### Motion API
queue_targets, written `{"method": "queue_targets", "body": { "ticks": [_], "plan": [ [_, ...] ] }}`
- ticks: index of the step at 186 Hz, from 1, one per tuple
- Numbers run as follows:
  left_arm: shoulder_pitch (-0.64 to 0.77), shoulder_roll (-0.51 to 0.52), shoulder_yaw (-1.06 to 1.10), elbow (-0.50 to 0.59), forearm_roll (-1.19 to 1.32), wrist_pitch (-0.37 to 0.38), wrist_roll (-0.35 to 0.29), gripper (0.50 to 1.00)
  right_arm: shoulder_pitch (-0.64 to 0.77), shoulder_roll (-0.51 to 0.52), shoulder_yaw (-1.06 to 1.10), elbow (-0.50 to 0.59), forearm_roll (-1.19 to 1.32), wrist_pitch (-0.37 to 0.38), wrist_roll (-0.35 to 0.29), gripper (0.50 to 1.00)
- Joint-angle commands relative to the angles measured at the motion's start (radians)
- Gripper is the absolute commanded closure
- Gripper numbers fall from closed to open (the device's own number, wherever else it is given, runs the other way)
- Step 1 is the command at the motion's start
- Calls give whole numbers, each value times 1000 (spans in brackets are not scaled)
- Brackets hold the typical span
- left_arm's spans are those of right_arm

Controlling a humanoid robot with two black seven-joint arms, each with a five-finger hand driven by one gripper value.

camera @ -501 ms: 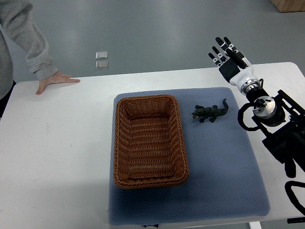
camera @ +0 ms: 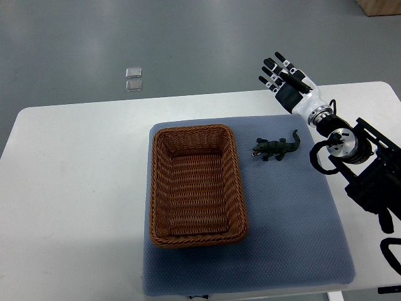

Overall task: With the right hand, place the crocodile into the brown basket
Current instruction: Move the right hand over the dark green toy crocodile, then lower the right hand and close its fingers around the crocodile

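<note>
A small dark green toy crocodile lies on the blue mat, just right of the brown wicker basket, head toward the basket. The basket has nothing in it. My right hand is raised above the table's far edge, up and to the right of the crocodile, with fingers spread and nothing in them. Its arm comes in from the right edge. No left arm shows.
The blue mat lies on a white table. Two small square plates sit on the grey floor beyond the table. A corner of a wooden box shows at the top right.
My right hand has shifted left, toward the crocodile's side. The person whose hand rested on the table's far left corner has gone out of view.
</note>
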Motion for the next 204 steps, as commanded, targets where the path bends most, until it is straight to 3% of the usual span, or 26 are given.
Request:
{"method": "queue_targets", "body": {
  "ticks": [1, 26, 70, 106, 138, 204],
  "plan": [
    [0, 0, 1, 0, 0, 0, 0, 500, 52, -58, -90, 3, -116, 17, -47, 527],
    [0, 0, 1, -5, 3, -2, 0, 500, 168, -118, -245, 3, -366, 55, -91, 527],
    [-2, 0, -1, -15, 5, -2, 1, 500, 431, -233, -620, 61, -739, 242, -174, 527],
    [-2, 0, 1, -15, 3, -2, 3, 500, 658, -259, -913, 79, -799, 331, -243, 527],
    [-9, 0, -2, -17, 6, -3, 4, 500, 672, -255, -949, 136, -799, 346, -292, 527],
    [-9, 0, -2, -17, 3, -3, 6, 500, 589, -264, -952, 173, -819, 300, -291, 529]
  ]
}}
